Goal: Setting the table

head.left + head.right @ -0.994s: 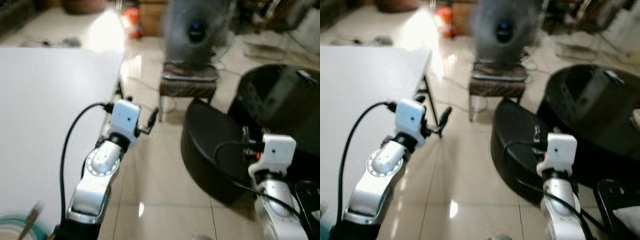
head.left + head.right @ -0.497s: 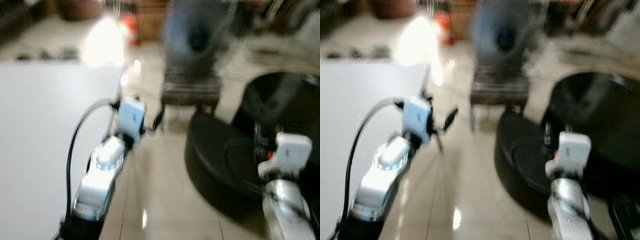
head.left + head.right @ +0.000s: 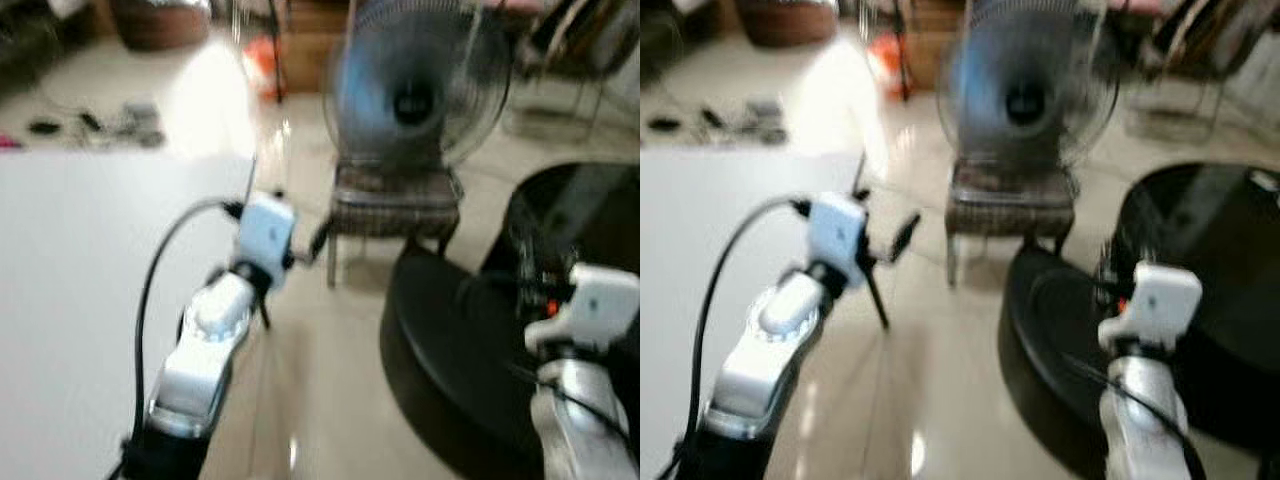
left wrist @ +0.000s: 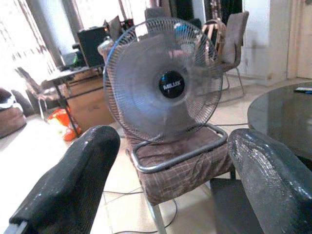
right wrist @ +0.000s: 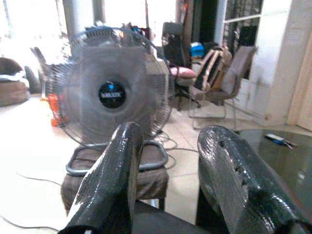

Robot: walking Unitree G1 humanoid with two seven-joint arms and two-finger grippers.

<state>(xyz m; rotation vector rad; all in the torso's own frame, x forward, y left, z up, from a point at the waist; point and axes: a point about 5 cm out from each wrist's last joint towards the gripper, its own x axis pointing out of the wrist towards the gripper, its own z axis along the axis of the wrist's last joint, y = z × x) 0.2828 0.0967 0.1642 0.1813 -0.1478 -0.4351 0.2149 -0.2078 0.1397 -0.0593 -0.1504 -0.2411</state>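
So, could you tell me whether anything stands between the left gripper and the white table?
Nothing visible does. The left gripper is open and empty, raised just off the right edge of the white table and aimed at the fan on the stool.

One readable text: "MILUX" in pale letters on the round black hub (image 4: 171, 85) at the centre of the fan (image 4: 163, 78), left wrist view. Same hub badge (image 5: 111, 94) in the right wrist view carries a line of lettering plus a small blue dot above it, too blurred to read. Head views: hub (image 3: 410, 103) just a dark disc, no legible letters. Nothing else legible.
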